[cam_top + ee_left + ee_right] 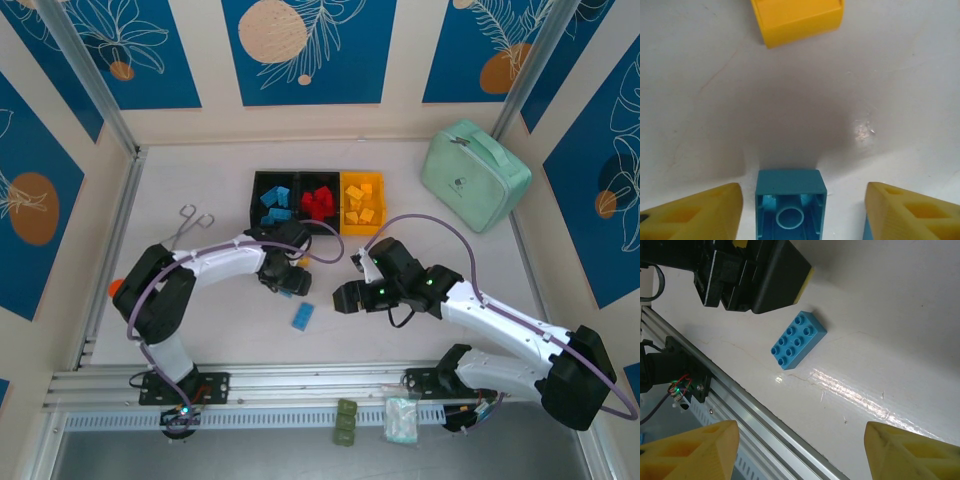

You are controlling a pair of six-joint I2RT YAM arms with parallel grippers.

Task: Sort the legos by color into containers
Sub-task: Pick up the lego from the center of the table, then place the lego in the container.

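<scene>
— Left gripper (803, 212) low over the table, jaws apart, straddling an upturned light-blue plastic brick (790, 200), yellow fingers (695, 212) clear of both its sides. Gripping nothing as yet.
— And the right gripper (801, 452)?
— Open too, empty, hanging to the right of a second light-blue studded brick (799, 339) flat on the white table (890, 315) by the front rail (765, 410).
— Stage of the sorting?
— Late, by the look of it. Three joined square plastic bins (298, 178) at the back well stocked: blue bricks (275, 205) in the left black one, red bricks (318, 203) in the middle black one, yellow-orange bricks (360, 207) in the yellow one. Two blue strays on the table, well short of the bins; yellow plastic piece (797, 20) just ahead of the left gripper, brick or not impossible to tell.
— Next move?
— Likely closing squarely on the upturned brick, lifting clear, carrying to the left black bin, releasing among the other blues.
— Anything readable?
— Small dark emblem (461, 183) on the mint-green zip case (475, 172), too small to make out. No lettering legible on bricks or bins.
</scene>
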